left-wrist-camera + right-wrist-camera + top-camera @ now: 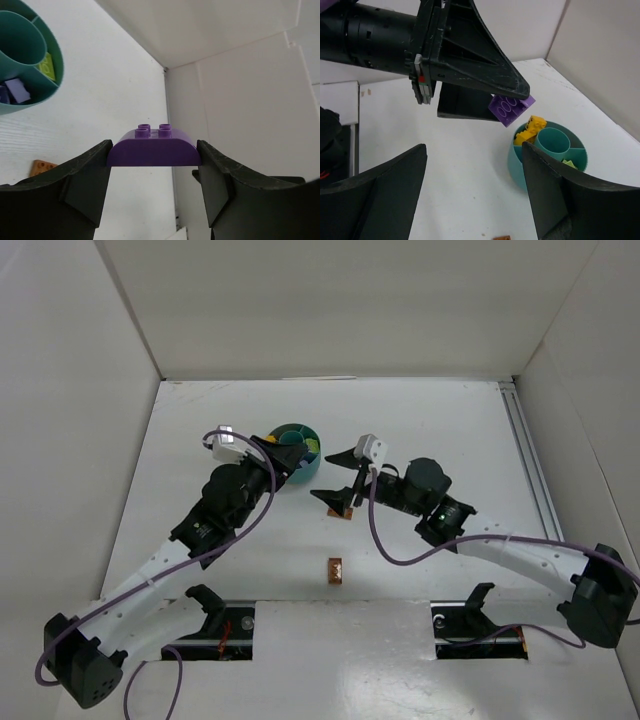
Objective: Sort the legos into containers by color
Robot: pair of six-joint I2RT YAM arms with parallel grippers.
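Observation:
My left gripper (154,150) is shut on a purple lego (154,146) with a rounded top, held by its two ends above the table. In the top view the left gripper (287,455) hangs at the teal dish (306,478). The dish's (58,50) containers hold lime green (47,65) and purple legos (17,90). In the right wrist view the dish (517,165) also holds yellow legos (530,129), with the held purple lego (511,107) just left of its rim. My right gripper (475,160) is open and empty, right of the dish (338,478).
An orange-brown lego (343,512) lies on the table by the right gripper's near finger, and another (335,569) lies closer to the arm bases. White walls enclose the table on three sides. A rail (528,455) runs along the right edge.

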